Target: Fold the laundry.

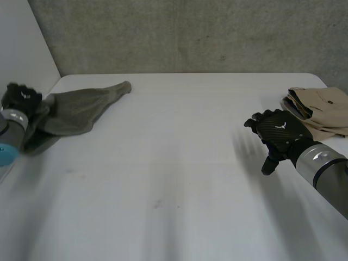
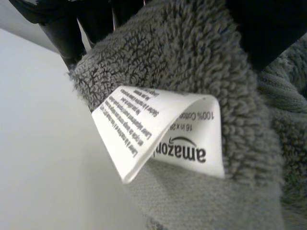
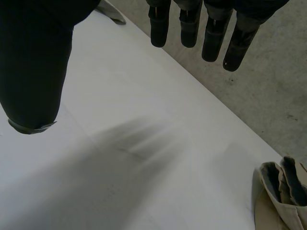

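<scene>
A grey-green towel (image 1: 81, 109) lies crumpled at the table's far left, one end tapering toward the back. My left hand (image 1: 22, 98) is at the towel's left end. In the left wrist view the fluffy towel (image 2: 192, 62) with its white label (image 2: 158, 134) bunches between my fingers (image 2: 62, 28) and thumb (image 2: 268, 28), pinched there. My right hand (image 1: 277, 133) hovers over the table's right side, open, fingers (image 3: 192, 24) straight and thumb (image 3: 33, 62) apart, holding nothing.
A folded beige garment (image 1: 321, 109) sits at the table's right edge, just behind my right hand, and appears beyond its fingertips as the beige garment (image 3: 283, 196). A concrete wall (image 1: 190, 32) runs behind the white table (image 1: 174, 179).
</scene>
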Controlling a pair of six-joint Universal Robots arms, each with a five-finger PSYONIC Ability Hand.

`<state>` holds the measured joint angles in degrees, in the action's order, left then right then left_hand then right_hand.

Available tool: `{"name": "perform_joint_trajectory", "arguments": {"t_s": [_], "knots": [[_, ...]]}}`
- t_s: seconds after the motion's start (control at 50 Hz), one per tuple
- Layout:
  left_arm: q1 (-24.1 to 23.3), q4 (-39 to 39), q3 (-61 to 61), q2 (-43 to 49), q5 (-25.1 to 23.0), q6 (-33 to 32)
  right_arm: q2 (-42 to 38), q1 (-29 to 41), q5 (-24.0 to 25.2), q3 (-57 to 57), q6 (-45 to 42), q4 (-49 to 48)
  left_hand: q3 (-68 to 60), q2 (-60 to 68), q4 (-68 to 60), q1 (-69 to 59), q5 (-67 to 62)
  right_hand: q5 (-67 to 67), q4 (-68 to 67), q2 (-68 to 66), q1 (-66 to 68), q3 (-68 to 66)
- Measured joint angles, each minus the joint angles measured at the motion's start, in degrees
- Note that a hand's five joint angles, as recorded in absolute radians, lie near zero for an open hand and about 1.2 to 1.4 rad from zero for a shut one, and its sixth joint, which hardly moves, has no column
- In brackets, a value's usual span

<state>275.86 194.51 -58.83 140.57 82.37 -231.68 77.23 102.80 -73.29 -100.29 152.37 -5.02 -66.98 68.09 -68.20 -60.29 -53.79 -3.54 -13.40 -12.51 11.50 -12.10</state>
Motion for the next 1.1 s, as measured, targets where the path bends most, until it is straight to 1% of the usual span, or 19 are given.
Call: {"name": "perform_joint_trajectory", "arguments": {"t_s": [0.02,0.06,0.12,0.22,0.24,0.26,0.28,0.34,0.46,0.48,0.52,0.54,0.56,0.64,0.72,0.78,0.9,0.98,1.1], "knots": [[-1.5,2.66,-2.36,-3.24,0.93,2.3,0.03,-0.14,0.0,0.04,0.01,0.01,0.0,0.05,-0.04,0.0,0.0,0.0,0.0,0.0,0.0,0.0],[-1.79,3.06,-2.74,-3.83,1.04,2.8,0.04,-0.17,0.01,0.05,0.01,0.01,0.0,0.05,-0.04,0.0,0.0,0.0,0.0,0.0,0.0,0.0],[-6.82,5.76,-7.39,-12.51,1.81,11.64,0.09,-0.41,-0.01,0.25,0.03,0.02,-0.28,0.17,-0.1,-0.01,0.0,0.0,0.0,0.0,0.01,0.0],[-16.63,1.64,-12.47,-25.23,0.06,26.64,0.19,-1.02,-0.12,0.75,0.04,0.08,-0.55,0.36,-0.34,-0.05,0.0,0.0,0.0,0.0,0.01,0.0],[-16.63,1.64,-12.47,-25.23,0.06,26.64,0.19,-1.02,-0.12,0.75,0.04,0.08,-0.55,0.36,-0.34,-0.05,0.0,0.0,0.0,0.0,0.01,0.0],[-20.45,-1.28,-14.23,-29.2,-1.9,31.14,0.33,-1.56,-0.14,0.91,0.04,0.09,-0.55,0.36,-0.34,-0.05,0.0,0.0,0.0,0.0,0.02,0.0],[-20.45,-1.28,-14.23,-29.2,-1.9,31.14,0.33,-1.56,-0.14,0.91,0.04,0.09,-0.55,0.36,-0.34,-0.05,0.0,0.0,0.0,0.0,0.02,0.0],[-27.28,-6.54,-17.77,-34.87,-6.69,37.86,0.74,-2.98,-0.14,1.34,0.15,0.13,-0.76,0.57,-0.5,-2.02,-1.39,0.0,0.0,0.0,0.01,0.0],[-36.86,-12.79,-24.13,-38.75,-13.95,44.28,1.66,-4.81,-0.15,2.14,0.45,0.17,2.03,-2.54,2.59,-1.06,-0.05,0.0,0.0,0.0,0.01,0.0],[-38.97,-13.99,-25.53,-38.77,-15.11,45.01,1.84,-5.06,-0.16,2.27,0.51,0.18,21.23,-22.32,22.33,18.73,18.37,0.0,0.0,0.0,0.01,0.0],[-41.1,-15.2,-26.73,-38.39,-15.95,45.46,1.98,-5.22,-0.17,2.39,0.55,0.19,34.34,-35.66,35.58,32.81,31.76,0.0,0.0,0.0,0.02,0.0],[-41.8,-15.61,-27.05,-38.16,-16.16,45.54,2.01,-5.25,-0.17,2.41,0.56,0.19,44.33,-46.73,45.78,44.16,41.76,0.0,0.0,0.0,0.01,0.0],[-43.13,-16.45,-27.56,-37.58,-16.4,45.55,2.07,-5.26,-0.17,2.47,0.57,0.19,52.62,-53.99,54.19,49.43,49.42,0.0,0.0,0.0,0.01,0.0],[-44.13,-17.25,-27.39,-36.53,-16.3,45.34,2.09,-5.15,-0.14,2.58,0.61,0.23,54.95,-56.5,56.71,49.63,51.29,0.0,0.0,0.0,0.01,0.0],[-41.98,-16.87,-26.07,-36.17,-15.39,45.17,2.07,-4.94,-0.15,2.76,0.6,0.39,54.95,-56.5,56.71,49.63,51.29,0.0,0.0,0.0,0.01,0.0],[-35.4,-15.84,-24.23,-36.24,-13.18,44.95,2.11,-4.44,-0.29,2.66,0.59,0.84,54.95,-56.5,56.71,49.63,51.29,0.0,0.0,0.0,0.01,0.0],[-27.26,-14.14,-23.46,-34.91,-10.99,44.36,3.21,-1.11,0.06,1.95,0.79,3.57,54.95,-56.5,56.71,49.58,51.3,0.0,0.0,0.0,0.01,0.0],[-25.7,-14.12,-23.69,-32.45,-10.62,42.89,3.85,1.32,1.13,1.62,0.6,6.87,54.94,-56.39,56.68,49.45,51.29,0.0,0.0,0.0,0.01,0.0],[-24.93,-17.92,-25.96,-27.65,-10.35,35.18,5.54,6.77,4.71,-0.11,-1.34,14.37,54.82,-56.27,56.55,49.44,51.08,0.0,0.0,0.0,0.02,0.0]]}}
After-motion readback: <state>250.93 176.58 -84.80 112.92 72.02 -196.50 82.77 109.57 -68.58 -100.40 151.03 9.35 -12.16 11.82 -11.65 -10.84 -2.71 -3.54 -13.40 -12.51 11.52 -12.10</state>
